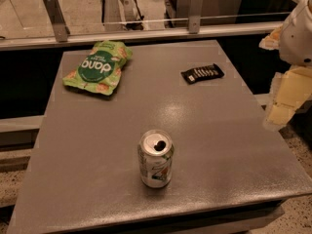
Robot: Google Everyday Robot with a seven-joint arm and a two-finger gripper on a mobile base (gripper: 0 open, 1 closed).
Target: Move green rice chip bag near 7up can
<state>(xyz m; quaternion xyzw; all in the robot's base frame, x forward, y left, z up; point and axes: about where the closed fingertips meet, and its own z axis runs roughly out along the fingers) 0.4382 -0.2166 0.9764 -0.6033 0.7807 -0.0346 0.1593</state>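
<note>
The green rice chip bag (pixel 99 68) lies flat at the far left of the grey table (pixel 97 145), its "dang" lettering upside down to me. The 7up can (pixel 156 158) stands upright near the table's front middle, its top opened. My gripper (pixel 285 101) hangs at the right edge of the view, beside the table's right side, well away from both the bag and the can. It holds nothing that I can see.
A small black packet (pixel 202 73) lies at the far right of the table. A glass barrier with metal posts (pixel 55 16) runs behind the table's far edge. The floor (pixel 302 218) shows at the lower right.
</note>
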